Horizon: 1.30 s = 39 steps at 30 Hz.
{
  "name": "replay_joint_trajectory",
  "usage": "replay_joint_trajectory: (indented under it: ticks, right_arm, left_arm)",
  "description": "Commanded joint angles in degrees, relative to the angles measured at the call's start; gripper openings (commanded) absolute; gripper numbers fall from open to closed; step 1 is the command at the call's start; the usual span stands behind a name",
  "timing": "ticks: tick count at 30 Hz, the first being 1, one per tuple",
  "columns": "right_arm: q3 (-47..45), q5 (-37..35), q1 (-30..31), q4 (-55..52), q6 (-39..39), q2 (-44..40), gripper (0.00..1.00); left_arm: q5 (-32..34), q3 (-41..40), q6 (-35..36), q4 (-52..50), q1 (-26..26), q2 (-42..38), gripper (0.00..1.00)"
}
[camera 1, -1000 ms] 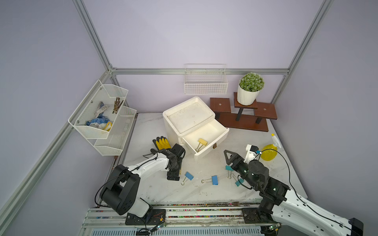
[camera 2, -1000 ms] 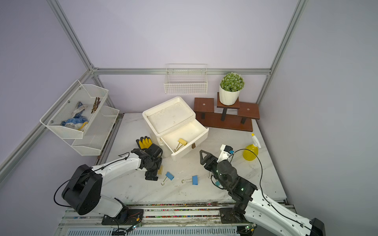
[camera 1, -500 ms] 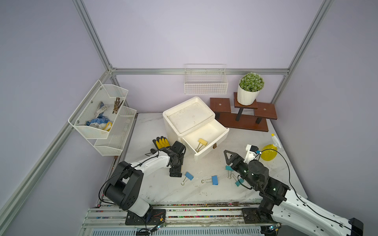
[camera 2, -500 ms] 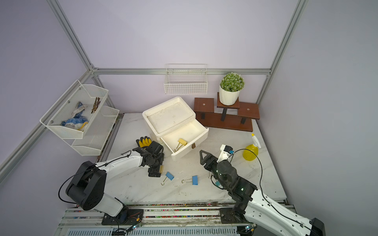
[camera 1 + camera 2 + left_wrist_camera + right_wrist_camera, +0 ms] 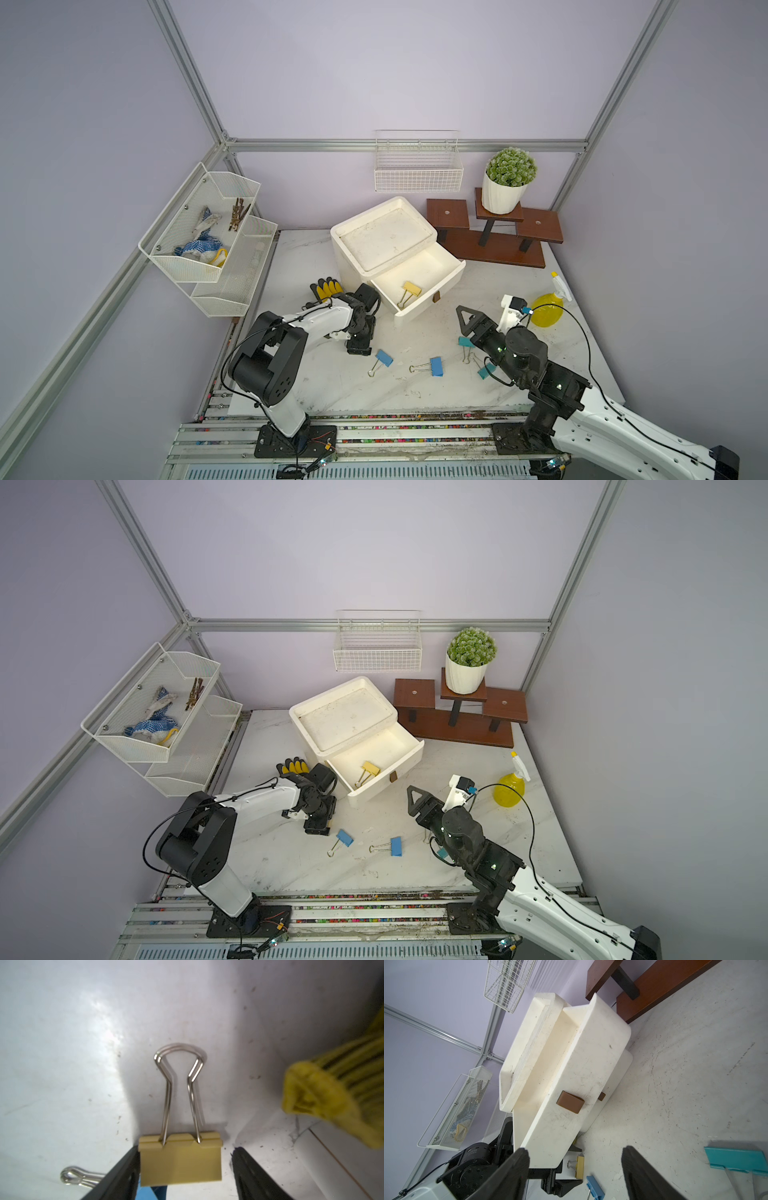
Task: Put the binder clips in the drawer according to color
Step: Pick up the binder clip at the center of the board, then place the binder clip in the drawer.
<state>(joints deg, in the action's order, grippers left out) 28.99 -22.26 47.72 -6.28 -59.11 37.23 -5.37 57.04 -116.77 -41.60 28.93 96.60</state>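
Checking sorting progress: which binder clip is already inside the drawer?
The pale yellow clip lying in the open drawer. The other yellow clip sits between the jaws of the left end effector; blue clips and teal clips lie on the table.

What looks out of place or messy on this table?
The boxy white plastic chest sits skewed on the scuffed white marble tabletop, its top drawer hanging open with one pale yellow binder clip inside. A black-and-yellow work glove lies beside it, and two blue binder clips and two teal binder clips lie scattered in front.
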Motion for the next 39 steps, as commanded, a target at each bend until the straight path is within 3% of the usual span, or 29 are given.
replay_joint_trajectory:
  ticks: [1, 6, 11, 16, 18, 22, 27, 32, 35, 39]
  right_arm:
    - [-0.8, -1.0, -0.2, -0.8, 0.4, -0.4, 0.76]
    - [-0.7, -0.9, -0.2, -0.3, 0.4, -0.1, 0.76]
    - [-0.2, -0.7, -0.2, -0.5, 0.5, 0.1, 0.76]
    - [1.6, -1.9, -0.2, -2.9, 2.2, -0.3, 0.76]
    - [2.0, -2.0, -0.2, -2.9, 2.7, -0.5, 0.76]
    - [2.9, -1.9, -0.2, -3.1, 3.1, -0.1, 0.76]
    - [3.0, -1.9, -0.2, -2.9, 3.0, 0.3, 0.76]
    - [5.1, -1.4, -0.2, -5.2, 3.1, 1.9, 0.76]
    - [5.5, -1.4, -0.1, -6.1, 3.1, 1.4, 0.76]
    - [5.6, -2.0, -0.2, -7.2, 2.9, -0.4, 0.76]
  left_arm:
    - [-0.3, -0.1, 0.6, -1.4, -0.3, 0.2, 0.65]
    - [1.2, -1.3, 0.5, -1.5, -0.3, -1.6, 0.49]
    - [5.4, -0.3, 3.1, -5.9, 0.4, -6.0, 0.40]
    - [14.5, -1.3, 4.9, -13.5, 3.7, -20.5, 0.38]
    - [19.0, -1.2, 7.3, -15.1, 5.6, -26.9, 0.32]
    - [27.3, 7.0, 14.3, -23.1, 11.1, -32.8, 0.21]
    - [32.8, 25.3, 31.1, -25.8, 16.3, -25.7, 0.14]
    - [32.8, 47.6, 51.1, -24.1, 20.4, -8.6, 0.12]
    - [32.9, 57.7, 58.5, -24.6, 21.7, 0.1, 0.14]
    - [33.7, 67.9, 63.2, -29.7, 22.0, 10.4, 0.15]
